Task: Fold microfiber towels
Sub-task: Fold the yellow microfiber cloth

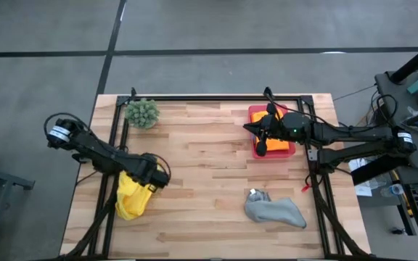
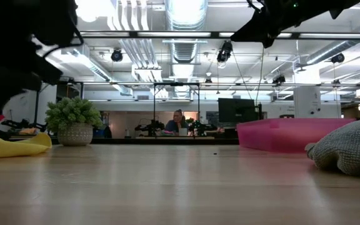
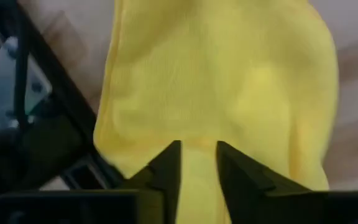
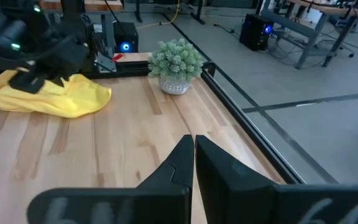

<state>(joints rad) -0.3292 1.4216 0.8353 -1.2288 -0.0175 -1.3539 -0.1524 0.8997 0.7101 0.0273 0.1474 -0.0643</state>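
A crumpled yellow towel (image 1: 128, 199) lies on the wooden table near its left edge. My left gripper (image 3: 197, 158) points down right over the towel's far end (image 4: 67, 90), its fingers a little apart, with yellow cloth showing in the gap. A grey towel (image 1: 276, 211) lies bunched at the near right. An orange towel (image 1: 280, 145) lies in the pink tray (image 1: 256, 112) at the far right. My right gripper (image 4: 194, 152) hovers shut and level above that tray, touching nothing. My left gripper comes at the yellow towel's far end (image 3: 197, 186) from above, pointing down. Its fingertips (image 3: 169, 162) stand close over the cloth. I cannot tell whether they touch it. The towel lies slack on the table.
A small potted spiky plant (image 1: 142, 113) stands at the far left. Black frame rails (image 1: 107, 196) run along the table's left, right and far edges. Bare wood (image 1: 202, 174) lies between the yellow and grey towels. A person sits far off in the room behind (image 2: 179, 123).
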